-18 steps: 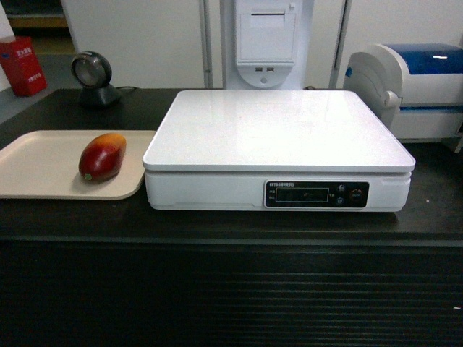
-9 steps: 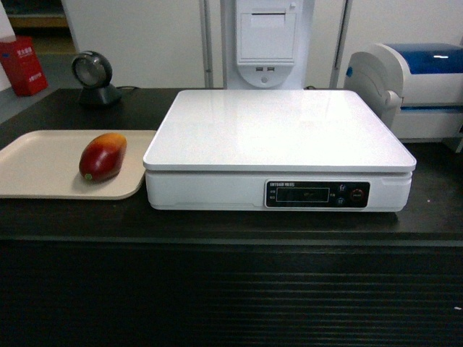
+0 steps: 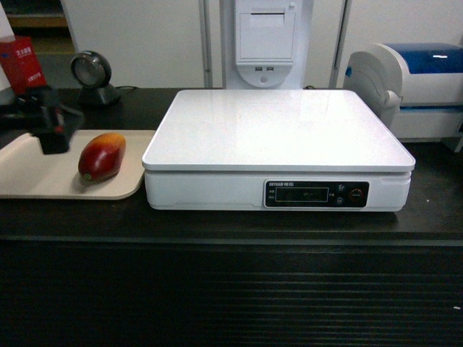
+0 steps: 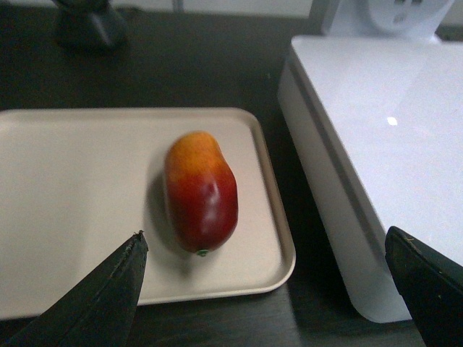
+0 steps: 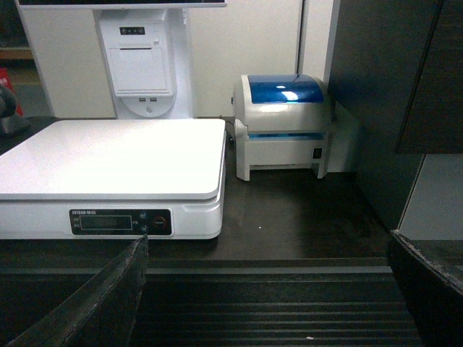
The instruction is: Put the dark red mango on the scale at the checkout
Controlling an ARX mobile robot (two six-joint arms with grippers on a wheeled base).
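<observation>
The dark red mango lies on a beige tray on the black checkout, left of the scale. Its yellow-orange end points away from me. My left gripper hangs over the tray just left of the mango. It is open, with nothing between its fingers, and the mango lies ahead of the gap. My right gripper is open and empty in front of the checkout's ribbed front, to the right of the scale.
A white-and-blue label printer stands right of the scale. A black round scanner sits behind the tray, and a white receipt terminal behind the scale. A red box is at the far left.
My left gripper has come into the head view from the left and now hangs over the tray beside the mango. The mango and scale have not moved.
</observation>
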